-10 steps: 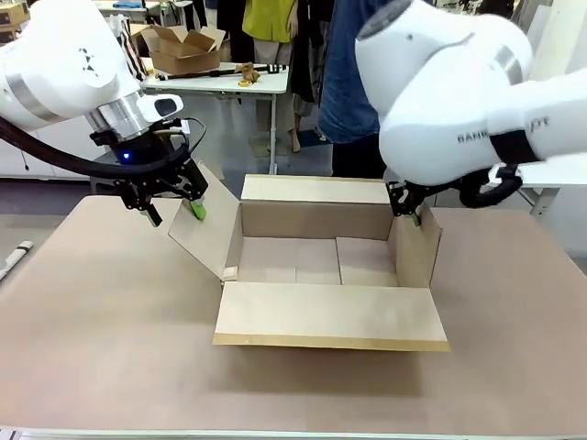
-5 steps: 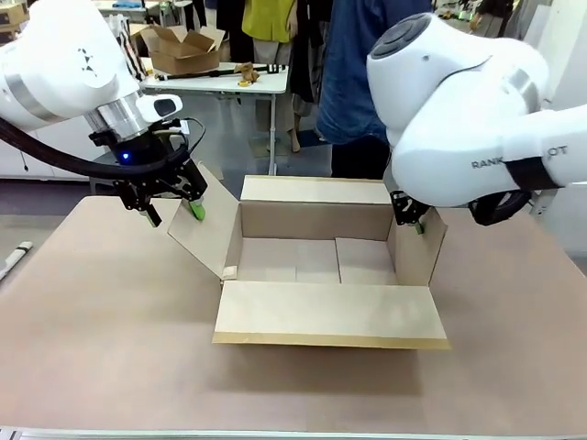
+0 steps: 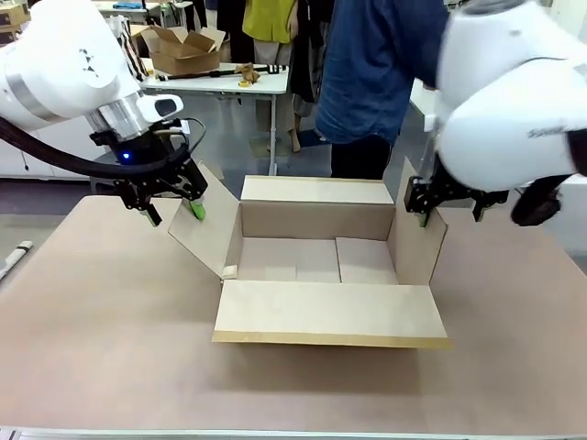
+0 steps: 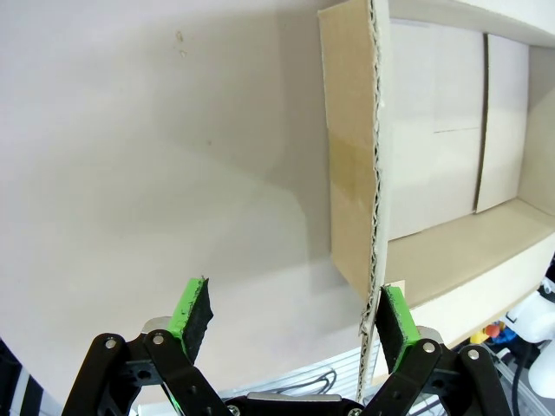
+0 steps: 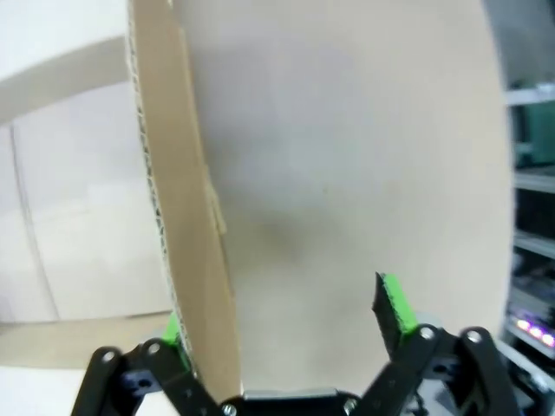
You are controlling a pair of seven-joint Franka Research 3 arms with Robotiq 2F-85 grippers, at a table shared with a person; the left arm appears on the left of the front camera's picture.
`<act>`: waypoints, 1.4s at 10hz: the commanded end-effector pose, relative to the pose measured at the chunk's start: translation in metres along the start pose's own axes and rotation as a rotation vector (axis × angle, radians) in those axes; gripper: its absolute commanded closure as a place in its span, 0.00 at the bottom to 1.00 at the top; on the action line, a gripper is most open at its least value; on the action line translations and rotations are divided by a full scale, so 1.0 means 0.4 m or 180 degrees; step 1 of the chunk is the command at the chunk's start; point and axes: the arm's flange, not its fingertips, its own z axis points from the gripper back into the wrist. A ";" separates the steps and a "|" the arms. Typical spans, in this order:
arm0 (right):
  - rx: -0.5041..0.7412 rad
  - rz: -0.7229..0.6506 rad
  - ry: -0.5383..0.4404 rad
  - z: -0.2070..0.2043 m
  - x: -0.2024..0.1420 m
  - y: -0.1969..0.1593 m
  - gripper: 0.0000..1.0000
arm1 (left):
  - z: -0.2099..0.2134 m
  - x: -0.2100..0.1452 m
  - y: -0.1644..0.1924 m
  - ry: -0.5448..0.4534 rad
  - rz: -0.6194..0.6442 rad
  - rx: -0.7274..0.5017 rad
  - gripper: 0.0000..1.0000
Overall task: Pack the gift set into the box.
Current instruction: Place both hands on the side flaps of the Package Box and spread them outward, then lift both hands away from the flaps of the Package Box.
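Nearest the camera, on the pale brown table (image 3: pixel 92 348), the large, shallow, rectangular brown cardboard box (image 3: pixel 312 220) sits at the middle of the frame. Its near flap (image 3: pixel 326 313) is folded down flat and its floor is bare cardboard. At centre left, the left gripper (image 3: pixel 174 211) stands wide open beside the left flap (image 3: pixel 206 234), which leans outward. In the left wrist view, that flap's corrugated edge (image 4: pixel 375 173) rests against one green pad (image 4: pixel 395 325) of the left gripper (image 4: pixel 290 321), and the other pad is well clear, so nothing is clamped. At centre right, the right gripper (image 3: pixel 449 206) straddles the top of the upright right flap (image 3: pixel 417 247). In the right wrist view, it (image 5: pixel 282 321) is likewise spread wide, with the flap's edge (image 5: pixel 186 217) close to one finger and the jaws not closed on it. Beyond lies the far flap (image 3: pixel 316 190), folded back, and a person in dark blue clothing (image 3: pixel 376 73) stands at the table's far edge. A smaller open cardboard box (image 3: pixel 183 50) sits on a distant table at the upper left. The step in hand appears to be spreading the flaps; next, the right flap likely needs pushing outward.
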 end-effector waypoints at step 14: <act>0.0499 -0.0019 0.0036 -0.039 -0.046 -0.121 0.00 | 0.006 -0.001 -0.002 -0.0008 0.0039 0.0075 0.00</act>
